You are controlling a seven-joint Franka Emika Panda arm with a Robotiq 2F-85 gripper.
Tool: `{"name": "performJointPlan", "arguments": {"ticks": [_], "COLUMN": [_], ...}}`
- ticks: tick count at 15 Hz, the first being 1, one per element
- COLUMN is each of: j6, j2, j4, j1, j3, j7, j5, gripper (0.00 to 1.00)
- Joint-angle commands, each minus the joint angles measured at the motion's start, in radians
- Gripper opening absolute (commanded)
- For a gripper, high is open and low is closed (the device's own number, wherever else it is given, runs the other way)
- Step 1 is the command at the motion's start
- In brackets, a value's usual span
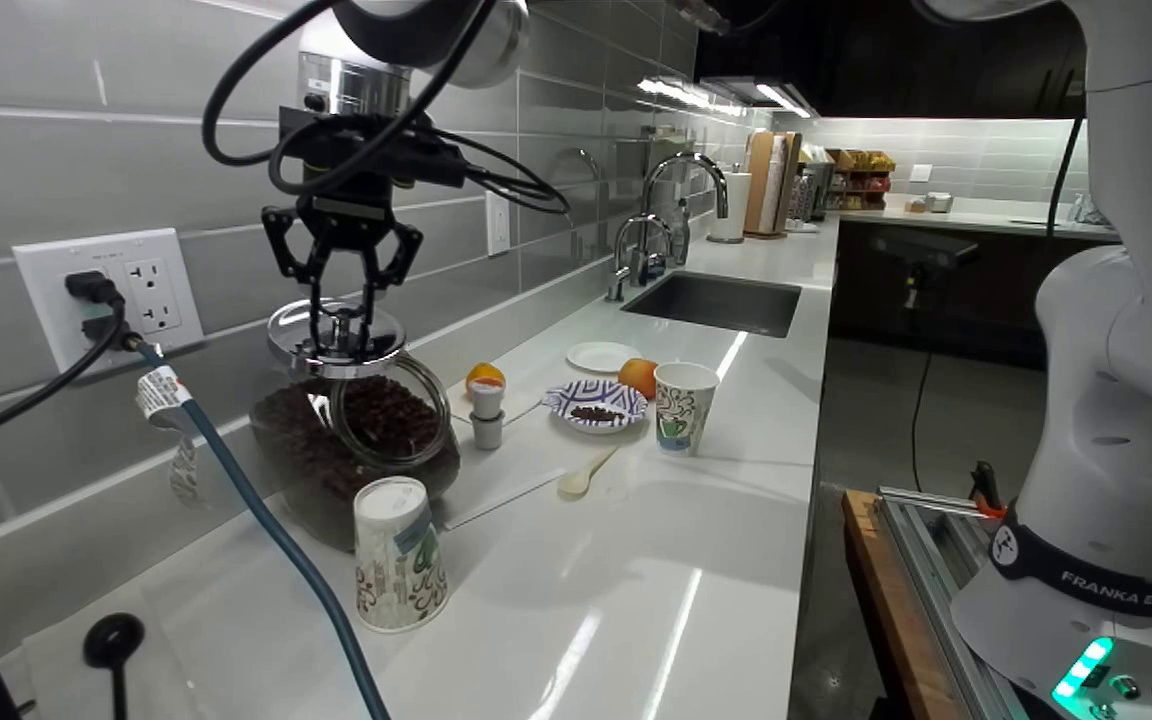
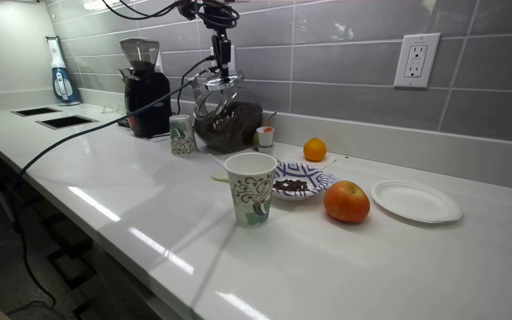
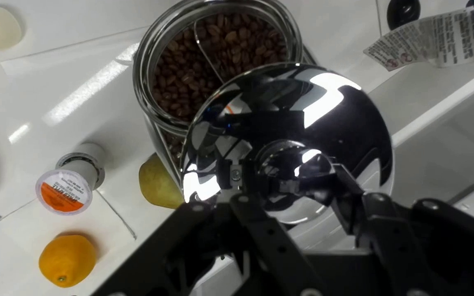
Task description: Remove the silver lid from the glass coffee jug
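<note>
The silver lid [image 1: 336,369] is a shiny round disc with a knob. It is off the mouth of the glass coffee jug [image 1: 288,440], held just above and behind it; it also shows [image 2: 234,80] over the jug [image 2: 234,129]. In the wrist view the lid [image 3: 340,131] overlaps one edge of the jug's metal-ringed mouth [image 3: 141,82], and dark beans show through the opening. My gripper [image 1: 341,338] points down, its fingers on either side of the lid's knob. In the wrist view my gripper [image 3: 288,179] hides part of the knob.
An upside-down paper cup [image 1: 401,560] stands close in front of the jug. A blue cable [image 1: 266,520] runs past it. Stacked pods [image 1: 487,410], a pear [image 3: 159,183] and an orange [image 3: 67,260] are nearby. A tiled wall with an outlet [image 1: 151,290] stands close behind.
</note>
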Motion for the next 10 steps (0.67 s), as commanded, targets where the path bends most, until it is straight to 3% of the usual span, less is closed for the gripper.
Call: {"name": "performJointPlan", "arguments": {"ticks": [1,10], "j6": [-0.019,-0.008], "j2": [0.048,0.068], "j4": [0.065,0.066], "j1": [-0.001,0.006], "j3": [-0.009,-0.025], "j7": [0.006,0.008], "j5": [0.024,0.005], "gripper": [0.21,0.21]}}
